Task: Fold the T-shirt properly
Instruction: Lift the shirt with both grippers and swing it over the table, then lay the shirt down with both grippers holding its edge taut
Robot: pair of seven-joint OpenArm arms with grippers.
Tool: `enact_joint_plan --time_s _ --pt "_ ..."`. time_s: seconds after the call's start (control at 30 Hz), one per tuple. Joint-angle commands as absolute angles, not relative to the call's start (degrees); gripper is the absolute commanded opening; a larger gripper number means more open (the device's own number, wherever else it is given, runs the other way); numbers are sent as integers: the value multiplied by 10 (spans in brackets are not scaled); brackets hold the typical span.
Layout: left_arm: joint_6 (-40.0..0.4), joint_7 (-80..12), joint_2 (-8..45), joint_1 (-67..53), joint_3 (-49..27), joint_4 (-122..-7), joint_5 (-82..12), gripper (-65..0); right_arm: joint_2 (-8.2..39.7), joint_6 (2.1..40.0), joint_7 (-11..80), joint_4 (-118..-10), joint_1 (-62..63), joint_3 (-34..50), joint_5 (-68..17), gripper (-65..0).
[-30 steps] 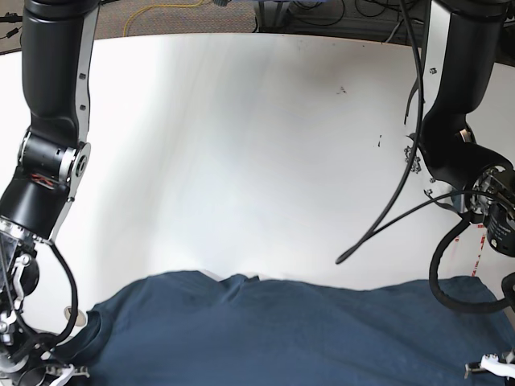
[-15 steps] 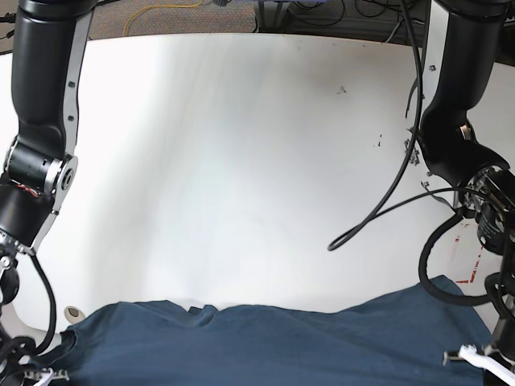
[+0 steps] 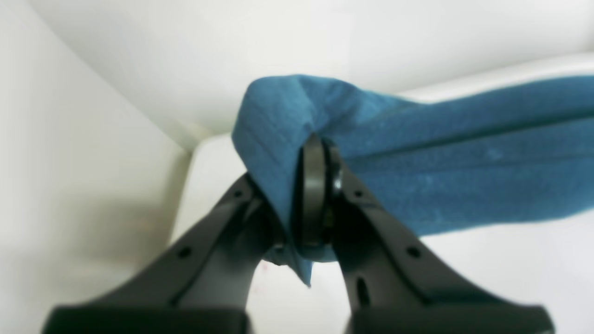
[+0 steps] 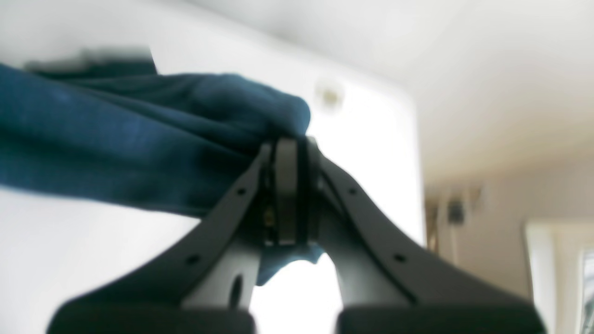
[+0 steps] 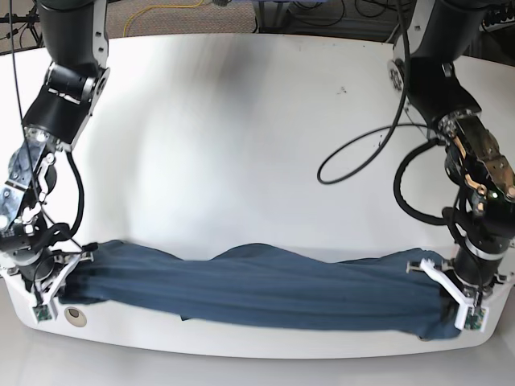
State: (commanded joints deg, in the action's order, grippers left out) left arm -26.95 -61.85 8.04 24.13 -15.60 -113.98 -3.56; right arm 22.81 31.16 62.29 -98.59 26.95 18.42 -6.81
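The dark navy T-shirt [image 5: 265, 289] lies as a long, narrow, bunched band across the front of the white table [image 5: 241, 145], stretched between both grippers. My left gripper [image 5: 451, 310], on the right of the base view, is shut on the shirt's right end; the left wrist view shows its jaws [image 3: 320, 153] pinching a fold of blue cloth [image 3: 464, 167]. My right gripper [image 5: 58, 277], on the left of the base view, is shut on the other end; the right wrist view shows it [image 4: 290, 144] clamped on bunched cloth [image 4: 116, 153]. The collar and sleeves are hidden.
The table's curved front edge [image 5: 257, 350] runs just below the shirt. A small round hole [image 5: 74, 315] sits in the table by my right gripper. A black cable loop [image 5: 354, 157] hangs off the arm on the right. Small dark specks [image 5: 342, 89] mark the far table.
The shirt, earlier a broad sheet filling the bottom of the base view, is now a narrow band stretched along the table's front. Both grippers have come fully into view, still holding its ends.
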Motion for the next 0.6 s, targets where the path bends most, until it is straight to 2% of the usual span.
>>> enact_joint_plan --time_s 0.13,0.3,0.37,0.6 --pt "-338 -618 78 153 -185 -1142 -36 -650 204 312 620 -1015 186 203 -69 -650" --pt "-388 -618 77 73 -230 -1141 -35 -650 183 312 620 -1031 118 214 -69 -650" --pt "-400 -618 73 47 -240 -1141 -35 -650 182 312 619 -1033 96 214 -69 -650" --pt "-400 -618 73 -26 -269 -1140 -33 -650 174 312 610 -1033 28 221 -69 -650"
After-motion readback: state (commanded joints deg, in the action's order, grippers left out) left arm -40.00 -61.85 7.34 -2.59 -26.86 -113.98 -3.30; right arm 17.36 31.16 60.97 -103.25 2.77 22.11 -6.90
